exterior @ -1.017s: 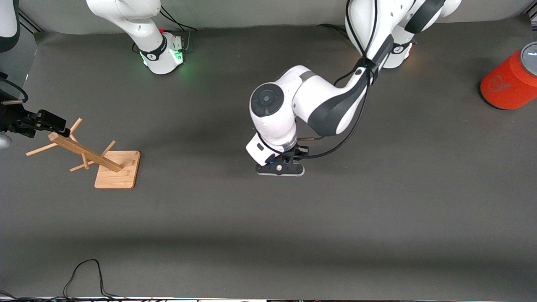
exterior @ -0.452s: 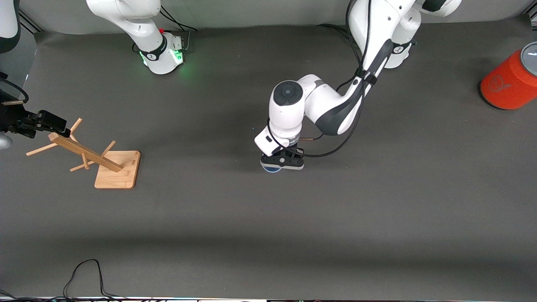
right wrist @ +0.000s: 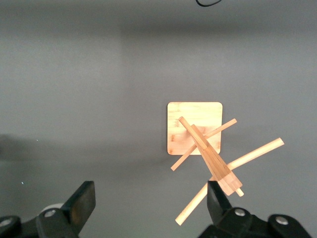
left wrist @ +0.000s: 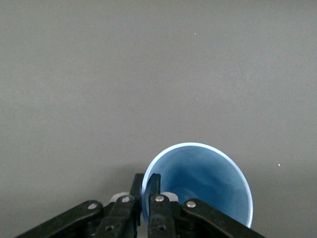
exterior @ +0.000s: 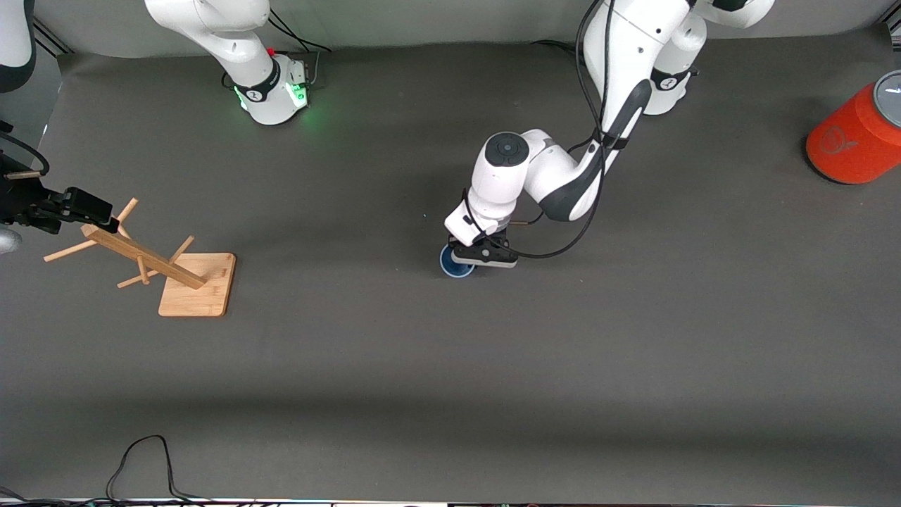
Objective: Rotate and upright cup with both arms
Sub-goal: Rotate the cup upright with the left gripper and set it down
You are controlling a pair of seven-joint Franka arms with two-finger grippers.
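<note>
- Facing the robots from the front view: the left gripper hangs low over the middle of the table, its fingers pinched on the rim of the cup, a small pale-blue tumbler with its mouth turned up toward the camera.
- Front view, surroundings: bare dark table surface surrounds the cup on every side, with wide open room toward the front camera. The wooden rack stands well apart toward the right arm's end, and the orange can sits at the table's edge toward the left arm's end. A black cable loops at the table edge nearest the camera.
- Front view, right arm: the right gripper waits over the upper pegs of the wooden rack, at the right arm's end of the table.
- Left wrist view: the left gripper has one finger inside and one outside the wall of the cup, pressed together on the rim. The blue interior is open to view, and the grey table around it is unbroken.
- Right wrist view: the right gripper has its fingers spread wide, holding nothing, above the wooden rack, whose square base and slanting pegs lie beneath it.
</note>
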